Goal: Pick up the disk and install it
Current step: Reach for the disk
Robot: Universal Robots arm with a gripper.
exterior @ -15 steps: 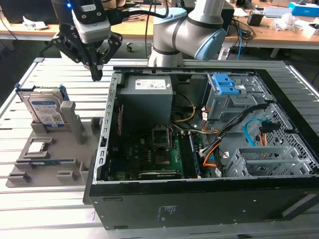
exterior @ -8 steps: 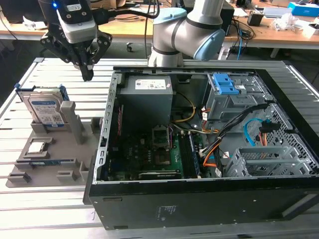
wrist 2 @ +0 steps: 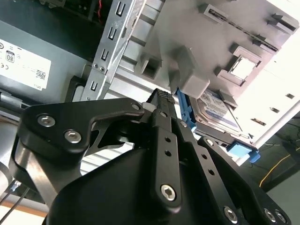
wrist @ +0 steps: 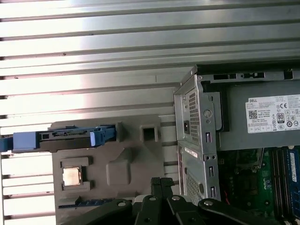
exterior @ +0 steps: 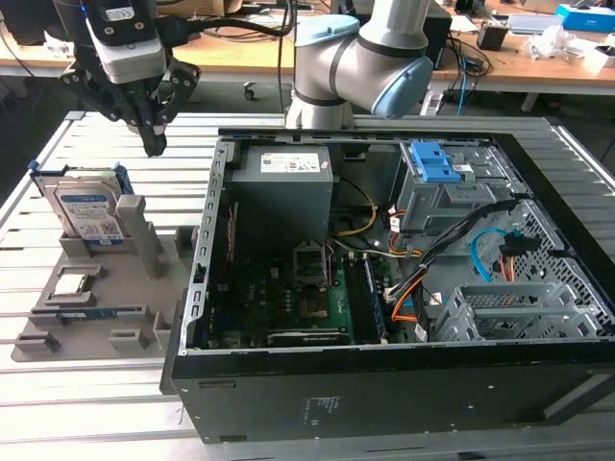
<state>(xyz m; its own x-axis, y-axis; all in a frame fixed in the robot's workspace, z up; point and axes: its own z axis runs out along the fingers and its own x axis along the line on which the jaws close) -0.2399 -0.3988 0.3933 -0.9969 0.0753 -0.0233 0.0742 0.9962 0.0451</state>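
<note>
The disk (exterior: 88, 206) is a silver drive with a white-and-blue label in a blue frame. It stands on edge in a slot at the back of a grey holder (exterior: 96, 317), at the exterior view's left. My gripper (exterior: 154, 144) hangs above and just beyond the holder, between the disk and the open computer case (exterior: 197, 288). Its black fingers are shut together with nothing in them. In the first wrist view the disk (wrist: 61, 139) shows edge-on, apart from the gripper (wrist: 161, 181). In the second wrist view the disk (wrist 2: 218, 110) lies past the fingertips (wrist 2: 164, 96).
The case holds a grey power-supply box (exterior: 283, 182), a motherboard (exterior: 288, 298), blue caddies (exterior: 432, 165) in a bay and a metal drive cage (exterior: 509, 312) among loose cables. A small chip (exterior: 72, 283) rests on the holder. Slatted metal table (exterior: 96, 403) all around.
</note>
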